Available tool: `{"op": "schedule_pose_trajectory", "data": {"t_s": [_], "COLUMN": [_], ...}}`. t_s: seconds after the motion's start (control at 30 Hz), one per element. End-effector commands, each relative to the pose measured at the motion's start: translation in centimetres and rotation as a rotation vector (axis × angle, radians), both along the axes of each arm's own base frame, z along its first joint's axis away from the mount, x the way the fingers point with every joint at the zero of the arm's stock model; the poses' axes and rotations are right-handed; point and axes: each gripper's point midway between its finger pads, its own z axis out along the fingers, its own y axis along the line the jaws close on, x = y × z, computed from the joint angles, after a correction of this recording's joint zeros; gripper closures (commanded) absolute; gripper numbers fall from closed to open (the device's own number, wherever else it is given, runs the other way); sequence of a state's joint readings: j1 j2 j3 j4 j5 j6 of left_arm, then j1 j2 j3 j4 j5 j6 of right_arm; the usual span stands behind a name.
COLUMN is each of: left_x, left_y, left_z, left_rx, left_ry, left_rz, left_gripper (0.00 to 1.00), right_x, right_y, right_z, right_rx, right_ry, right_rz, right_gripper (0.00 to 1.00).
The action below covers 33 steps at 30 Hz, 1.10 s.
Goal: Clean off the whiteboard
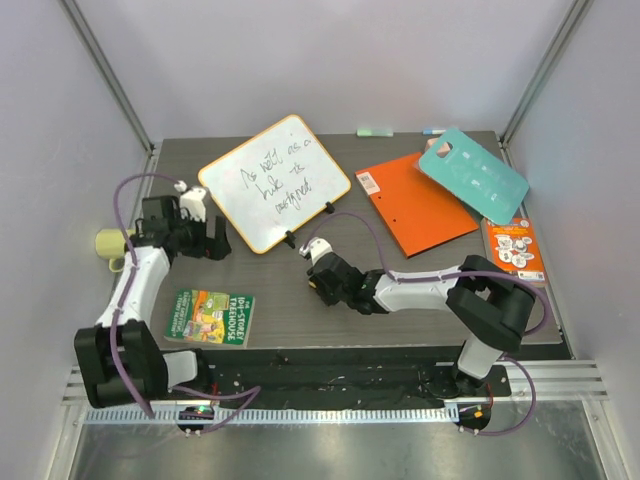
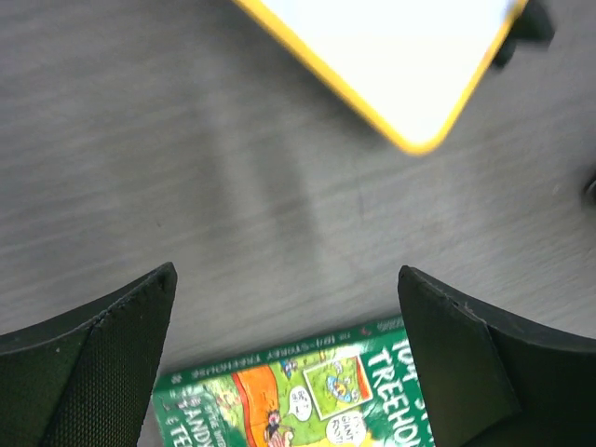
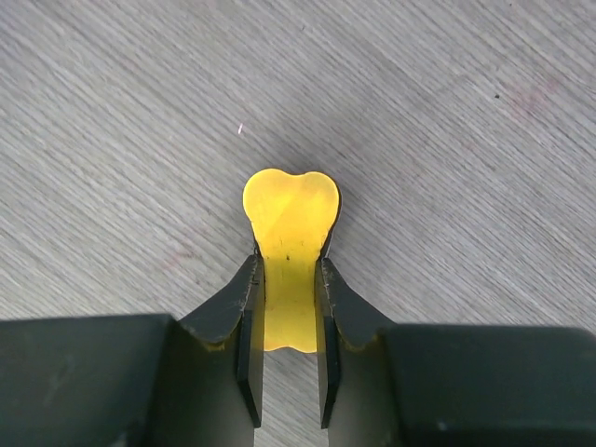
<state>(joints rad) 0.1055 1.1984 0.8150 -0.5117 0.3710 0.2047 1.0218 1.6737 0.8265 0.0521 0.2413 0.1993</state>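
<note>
The whiteboard lies flat at the back left of the table, white with an orange-yellow rim, black handwriting and small black clips on its near edge. One corner of the whiteboard shows in the left wrist view. My left gripper hovers open just left of the board's near corner; in its own view the left gripper has nothing between its fingers. In front of the board, low over the table, my right gripper is shut on a small yellow bone-shaped piece, which the right gripper pinches at its waist.
A green Treehouse book lies near the left arm, and this green book shows under the left fingers. An orange book, a teal card and a small orange booklet lie at the right. A pale yellow cup stands off the table's left edge.
</note>
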Motion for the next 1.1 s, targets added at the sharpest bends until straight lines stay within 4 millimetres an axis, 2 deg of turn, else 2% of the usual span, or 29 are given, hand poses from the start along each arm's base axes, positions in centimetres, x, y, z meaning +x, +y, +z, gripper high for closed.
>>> {"op": "schedule_pose_trajectory", "data": {"t_s": [0.0, 0.03, 0.07, 0.17, 0.23, 0.27, 0.3, 0.37, 0.47, 0.5, 0.6, 0.7, 0.73, 0.83, 0.87, 0.9, 0.97, 1.03, 1.07], "left_x": [5.6, 7.1, 7.9, 10.9, 13.1, 14.0, 15.1, 16.5, 18.5, 19.1, 20.2, 21.2, 21.5, 22.2, 22.3, 22.5, 22.4, 22.1, 22.3], "left_y": [0.7, 0.3, 1.2, 1.4, 2.7, 2.9, 3.4, 3.8, 3.9, 3.7, 3.5, 3.4, 3.5, 3.3, 3.0, 3.0, 1.9, 1.3, 0.5], "left_z": [5.3, 6.1, 6.4, 7.3, 7.6, 6.8, 7.5, 6.6, 7.2, 6.8, 7.2, 6.9, 6.8, 5.9, 5.9, 5.8, 5.7, 5.1, 5.4], "left_rx": [-0.213, -0.300, -0.360, -0.571, -0.622, -0.660, -0.654, -0.674, -0.717, -0.743, -0.773, -0.796, -0.805, -0.841, -0.841, -0.841, -0.832, -0.789, -0.767], "left_ry": [-0.113, -0.099, -0.088, -0.056, -0.099, -0.076, -0.126, -0.130, -0.156, -0.148, -0.186, -0.190, -0.188, -0.165, -0.170, -0.171, -0.173, -0.161, -0.163], "left_rz": [0.068, 0.071, 0.116, 0.162, 0.190, 0.220, 0.208, 0.213, 0.183, 0.154, 0.094, 0.061, 0.055, 0.038, 0.025, 0.019, -0.034, -0.065, -0.092], "left_gripper": [0.02, 0.02, 0.02, 0.05, 0.07, 0.07, 0.07, 0.07, 0.09, 0.14, 0.18, 0.23, 0.25, 0.29, 0.31, 0.32, 0.35, 0.37, 0.39], "right_x": [1.3, 1.5, 1.9, 3.1, 3.9, 4.3, 4.9, 5.6, 7.0, 7.3, 8.8, 11.3, 12.9, 15.6, 17.3, 18.0, 20.0, 21.3, 22.4], "right_y": [2.2, 2.5, 2.9, 4.1, 5.1, 5.4, 6.1, 6.5, 7.2, 7.3, 6.9, 5.9, 4.7, 3.9, 3.0, 2.8, 2.4, 2.4, 2.5], "right_z": [1.4, 1.7, 2.0, 3.4, 4.9, 5.5, 6.7, 8.0, 10.6, 11.5, 13.3, 14.5, 14.7, 15.7, 16.7, 16.0, 16.8, 15.3, 16.4], "right_rx": [0.093, 0.109, 0.123, 0.164, 0.199, 0.214, 0.239, 0.261, 0.309, 0.326, 0.371, 0.404, 0.408, 0.466, 0.484, 0.471, 0.476, 0.413, 0.418], "right_ry": [-0.031, -0.032, -0.042, -0.072, -0.095, -0.112, -0.130, -0.154, -0.203, -0.221, -0.259, -0.289, -0.295, -0.298, -0.320, -0.317, -0.344, -0.344, -0.366], "right_rz": [-0.049, -0.060, -0.069, -0.097, -0.103, -0.111, -0.117, -0.129, -0.140, -0.145, -0.176, -0.205, -0.241, -0.261, -0.290, -0.296, -0.305, -0.290, -0.294], "right_gripper": [0.94, 0.95, 0.95, 0.97, 0.99, 0.99, 0.99, 0.99, 0.99, 0.99, 0.99, 0.99, 0.99, 0.99, 0.99, 0.99, 0.99, 0.99, 0.99]}}
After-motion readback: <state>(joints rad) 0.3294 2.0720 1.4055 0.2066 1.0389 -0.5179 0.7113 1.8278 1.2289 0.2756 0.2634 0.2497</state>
